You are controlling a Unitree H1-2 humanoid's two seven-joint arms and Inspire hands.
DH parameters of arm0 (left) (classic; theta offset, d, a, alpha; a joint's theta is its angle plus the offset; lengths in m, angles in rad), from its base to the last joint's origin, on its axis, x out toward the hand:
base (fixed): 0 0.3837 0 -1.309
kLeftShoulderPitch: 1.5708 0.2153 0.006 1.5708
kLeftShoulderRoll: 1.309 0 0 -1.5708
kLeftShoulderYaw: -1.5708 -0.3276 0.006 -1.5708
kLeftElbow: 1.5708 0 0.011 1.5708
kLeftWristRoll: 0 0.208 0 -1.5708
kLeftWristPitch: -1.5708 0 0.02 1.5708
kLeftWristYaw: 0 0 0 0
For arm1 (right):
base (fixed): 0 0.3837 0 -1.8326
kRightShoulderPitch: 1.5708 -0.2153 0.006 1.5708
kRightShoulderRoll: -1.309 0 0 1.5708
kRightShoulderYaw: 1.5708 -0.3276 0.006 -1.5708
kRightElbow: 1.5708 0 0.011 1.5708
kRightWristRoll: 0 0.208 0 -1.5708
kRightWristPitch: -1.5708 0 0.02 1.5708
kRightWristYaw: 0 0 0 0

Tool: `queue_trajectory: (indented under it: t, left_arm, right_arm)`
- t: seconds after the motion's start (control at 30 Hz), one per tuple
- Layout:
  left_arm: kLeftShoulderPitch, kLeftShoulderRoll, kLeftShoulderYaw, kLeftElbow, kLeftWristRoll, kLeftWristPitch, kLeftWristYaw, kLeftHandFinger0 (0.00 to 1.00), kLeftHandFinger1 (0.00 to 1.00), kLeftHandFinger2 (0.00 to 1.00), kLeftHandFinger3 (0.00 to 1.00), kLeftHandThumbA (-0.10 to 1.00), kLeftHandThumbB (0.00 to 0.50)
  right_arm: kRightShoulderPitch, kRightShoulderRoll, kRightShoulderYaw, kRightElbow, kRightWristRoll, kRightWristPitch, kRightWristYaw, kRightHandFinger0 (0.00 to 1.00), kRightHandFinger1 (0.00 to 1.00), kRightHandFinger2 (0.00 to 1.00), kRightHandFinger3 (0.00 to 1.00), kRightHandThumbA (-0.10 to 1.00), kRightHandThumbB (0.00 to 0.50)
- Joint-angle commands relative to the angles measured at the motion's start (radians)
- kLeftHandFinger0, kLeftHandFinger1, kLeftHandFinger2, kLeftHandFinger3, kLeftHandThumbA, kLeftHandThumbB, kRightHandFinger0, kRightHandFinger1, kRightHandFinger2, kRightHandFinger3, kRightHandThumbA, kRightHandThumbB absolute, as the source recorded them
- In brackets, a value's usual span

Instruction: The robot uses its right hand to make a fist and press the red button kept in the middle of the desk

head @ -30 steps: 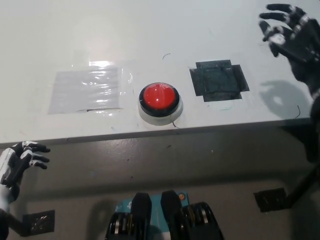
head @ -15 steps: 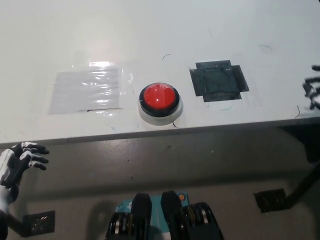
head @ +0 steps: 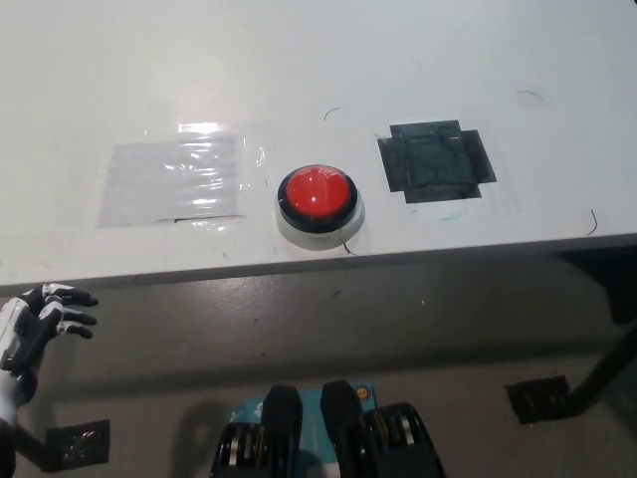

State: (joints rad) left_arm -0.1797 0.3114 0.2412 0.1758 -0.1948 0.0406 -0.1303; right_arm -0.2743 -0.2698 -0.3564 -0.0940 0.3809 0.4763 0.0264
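Red button [head: 317,193] sits dome-up near the desk's [head: 398,60] front edge; left hand [head: 38,324] hangs open, empty.

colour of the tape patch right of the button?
Black tape patch, beside the red button; head view shows it.

Your robot's white left hand [head: 35,324] hangs low at the lower left, below the desk [head: 398,80] edge, fingers [head: 72,309] apart and empty; the black right hand is out of view
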Motion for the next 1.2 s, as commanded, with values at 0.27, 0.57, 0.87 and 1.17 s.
queue_trajectory:
  t: [0.27,0.57,0.87,1.17]
  left_arm:
    - [-0.007,0.001,0.016,-0.004,-0.018,-0.031,0.006,0.41,0.42,0.48,0.47,0.58,0.015]
    - [-0.008,-0.016,0.028,-0.009,-0.042,-0.018,0.01,0.36,0.39,0.44,0.43,0.55,0.025]
    - [-0.007,-0.01,0.021,-0.001,-0.026,-0.038,0.003,0.33,0.36,0.42,0.43,0.59,0.034]
    - [-0.005,-0.015,0.023,-0.003,-0.034,-0.037,0.001,0.38,0.41,0.47,0.45,0.56,0.011]
  right_arm:
    - [-0.046,-0.028,-0.016,0.005,0.027,-0.006,-0.027,0.27,0.33,0.44,0.58,0.64,0.154]
    - [-0.059,-0.039,-0.014,0.01,0.067,-0.006,-0.028,0.24,0.32,0.41,0.57,0.63,0.161]
    - [-0.058,-0.043,-0.005,0.006,0.077,-0.006,-0.031,0.21,0.29,0.41,0.57,0.62,0.156]
    - [-0.062,-0.052,0.001,0.007,0.081,-0.006,-0.04,0.23,0.3,0.4,0.55,0.62,0.165]
